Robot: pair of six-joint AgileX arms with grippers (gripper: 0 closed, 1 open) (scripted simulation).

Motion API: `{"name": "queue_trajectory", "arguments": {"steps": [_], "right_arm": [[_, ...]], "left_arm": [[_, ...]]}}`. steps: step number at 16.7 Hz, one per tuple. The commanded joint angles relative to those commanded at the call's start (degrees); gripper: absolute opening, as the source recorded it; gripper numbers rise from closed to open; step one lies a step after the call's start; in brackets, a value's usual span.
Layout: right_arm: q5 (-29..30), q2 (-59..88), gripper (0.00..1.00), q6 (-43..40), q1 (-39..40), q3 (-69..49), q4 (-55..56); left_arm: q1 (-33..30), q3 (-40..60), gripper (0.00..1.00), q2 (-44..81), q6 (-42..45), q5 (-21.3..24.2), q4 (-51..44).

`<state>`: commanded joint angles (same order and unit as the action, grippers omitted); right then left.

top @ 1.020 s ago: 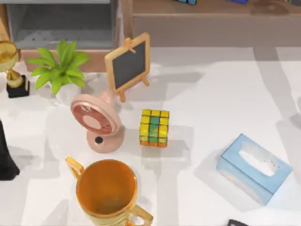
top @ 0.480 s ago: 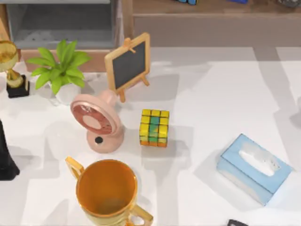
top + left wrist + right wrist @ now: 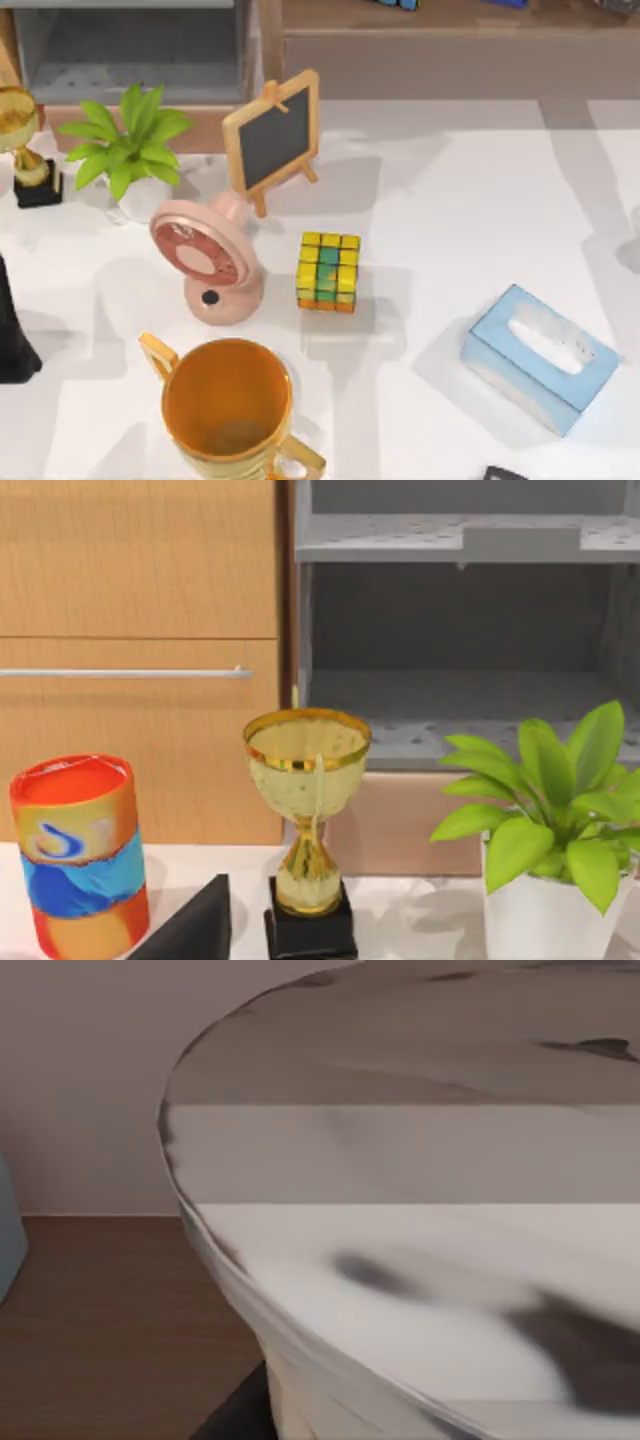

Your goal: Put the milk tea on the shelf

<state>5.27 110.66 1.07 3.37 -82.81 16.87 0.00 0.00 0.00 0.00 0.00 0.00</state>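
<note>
Milk tea (image 3: pixel 420 1260) looms huge and upright against the right wrist camera, its white lid just above the brown shelf (image 3: pixel 100 1320) board, so I'd judge it close to its spot. Whether the right jaws clamp it I cannot tell. Left arm (image 3: pixel 12 330) sits parked at the table's left edge.

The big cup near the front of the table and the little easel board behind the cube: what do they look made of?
The big cup looks like polished gold-toned metal or metallic plastic: a glossy yellow-orange bowl with shiny handles. The easel board seems to be pale wood around a matt dark slate panel, like a chalkboard; its frame and legs share one light tan.
</note>
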Motion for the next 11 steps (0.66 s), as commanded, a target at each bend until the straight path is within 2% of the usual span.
{"name": "queue_trajectory", "arguments": {"steps": [5, 11], "right_arm": [[0.0, 0.0, 0.98, 0.0, 0.0, 0.0, 0.0], [0.0, 0.0, 1.0, 0.0, 0.0, 0.0, 0.0]], "left_arm": [[0.0, 0.0, 1.0, 0.0, 0.0, 0.0, 0.0], [0.0, 0.0, 1.0, 0.0, 0.0, 0.0, 0.0]]}}
